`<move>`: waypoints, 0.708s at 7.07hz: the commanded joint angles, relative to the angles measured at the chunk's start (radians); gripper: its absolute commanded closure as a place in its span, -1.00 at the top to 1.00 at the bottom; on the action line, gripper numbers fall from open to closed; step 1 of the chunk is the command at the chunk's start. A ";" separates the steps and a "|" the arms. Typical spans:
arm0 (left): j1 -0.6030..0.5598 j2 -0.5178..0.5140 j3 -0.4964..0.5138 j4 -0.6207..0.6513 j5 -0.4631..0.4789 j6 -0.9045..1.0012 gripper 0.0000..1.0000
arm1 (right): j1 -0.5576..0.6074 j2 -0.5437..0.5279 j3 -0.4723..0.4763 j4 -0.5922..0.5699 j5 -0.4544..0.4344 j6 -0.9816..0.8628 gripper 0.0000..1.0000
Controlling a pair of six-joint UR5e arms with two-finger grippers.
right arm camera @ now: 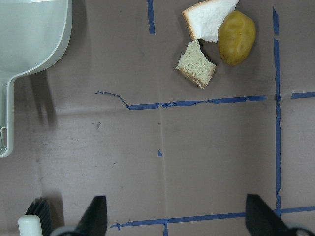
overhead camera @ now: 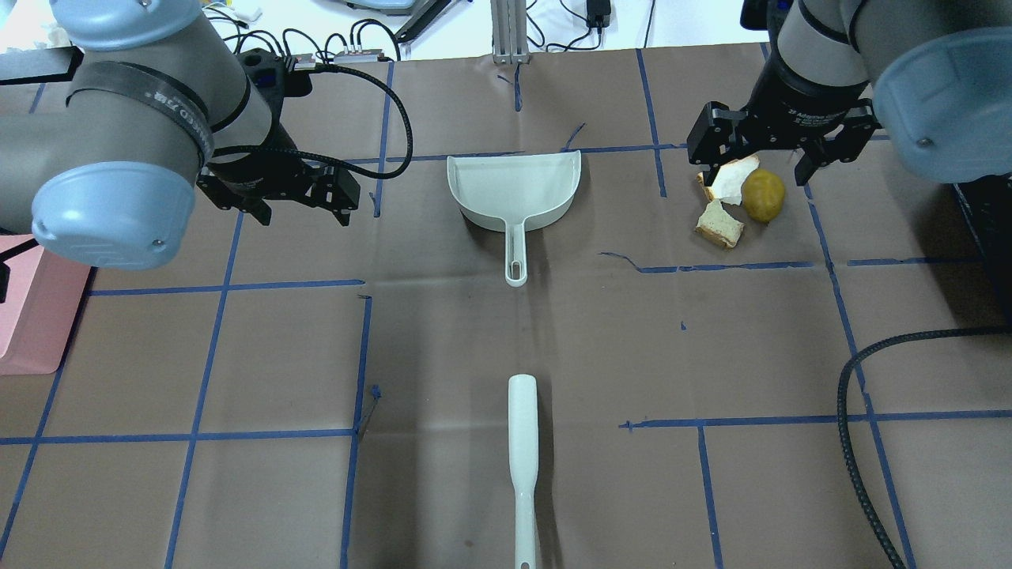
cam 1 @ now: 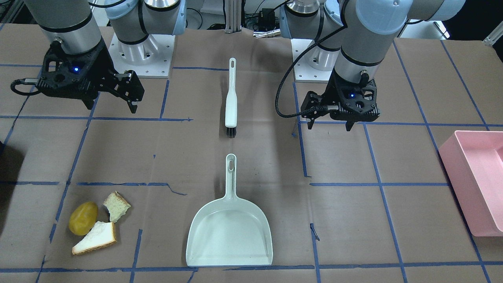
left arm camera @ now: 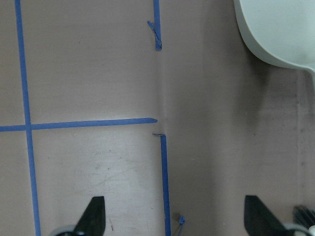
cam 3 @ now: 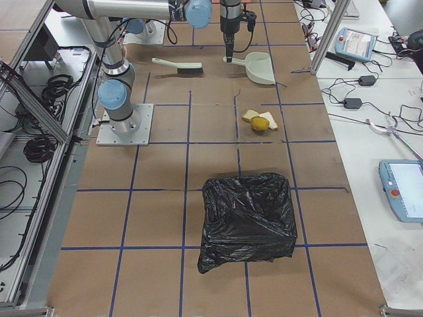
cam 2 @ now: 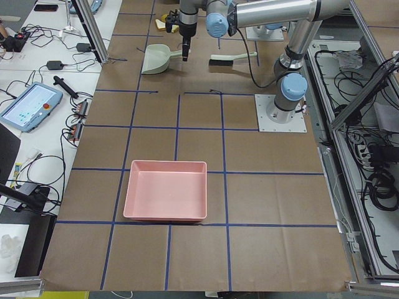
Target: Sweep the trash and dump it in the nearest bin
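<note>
Trash lies on the table, not swept yet.
From the front we see brush and dustpan untouched. From above, tiny words on the left arm read 'Universal Robots'. Wrist views show left gripper and right gripper spread wide, empty. The right side view shows a black bin nearby.

A robotics lab. The left arm and the right arm are grey industrial machines, each bolted through a steel plate to a long table. The table is covered in brown paper and marked into squares with blue tape. Beside it runs a white side table with a teach pendant (a second pendant lies further along), a power adapter and trailing leads. Behind the robot are bundled cables, and at the table's edge stands an aluminium-profile post.
</note>
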 commanded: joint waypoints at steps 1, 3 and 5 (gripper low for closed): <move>0.000 -0.003 -0.003 0.001 -0.001 0.001 0.99 | 0.004 0.000 0.001 -0.001 0.000 0.002 1.00; 0.000 -0.002 -0.003 0.001 -0.001 0.002 0.99 | 0.006 0.000 0.001 0.000 0.000 0.002 1.00; 0.000 -0.001 -0.005 0.001 0.001 0.002 0.99 | 0.006 0.000 0.002 -0.001 0.000 0.003 1.00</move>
